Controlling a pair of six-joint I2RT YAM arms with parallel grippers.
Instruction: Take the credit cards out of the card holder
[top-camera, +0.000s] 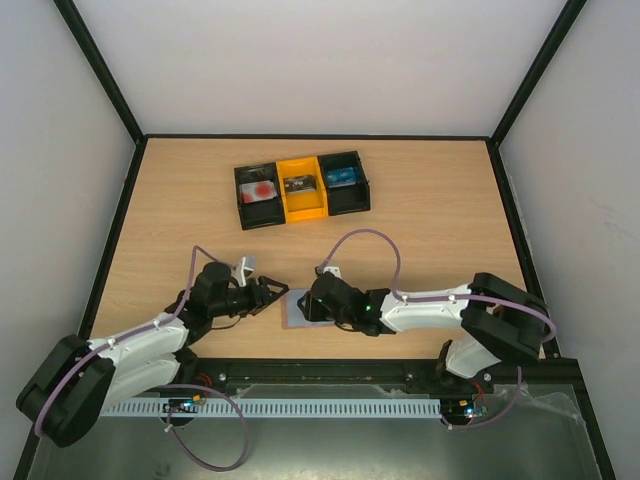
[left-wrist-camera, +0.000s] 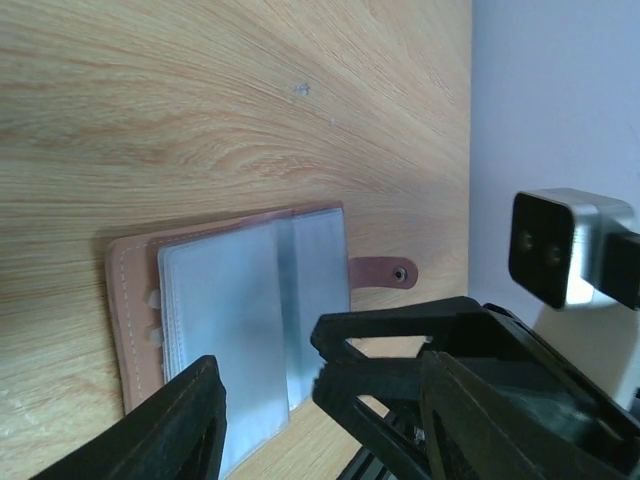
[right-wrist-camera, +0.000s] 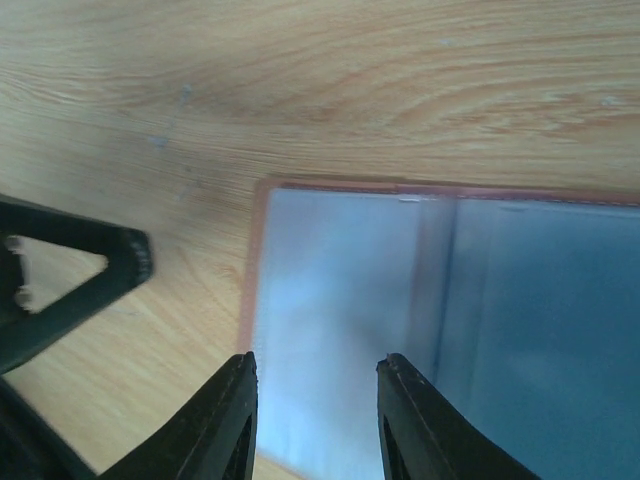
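Note:
The card holder (top-camera: 296, 309) lies open on the table between my two grippers. Its blue-grey panels and pinkish-brown edges show in the left wrist view (left-wrist-camera: 230, 300) and the right wrist view (right-wrist-camera: 400, 300). I see no card in the panels that show. My left gripper (top-camera: 272, 293) is open and empty just left of the holder (left-wrist-camera: 315, 385). My right gripper (top-camera: 312, 300) is open and empty, close over the holder's panel near its edge (right-wrist-camera: 318, 365). A pale card with a red round mark (top-camera: 262, 188) lies in the tray's left compartment. No plain red card shows.
The black-and-yellow three-compartment tray (top-camera: 302, 211) stands at the back centre. A dark item (top-camera: 300, 184) is in its yellow middle bin and a blue one (top-camera: 340, 177) in its right bin. The holder's snap strap (left-wrist-camera: 385, 272) sticks out sideways. White walls enclose the table.

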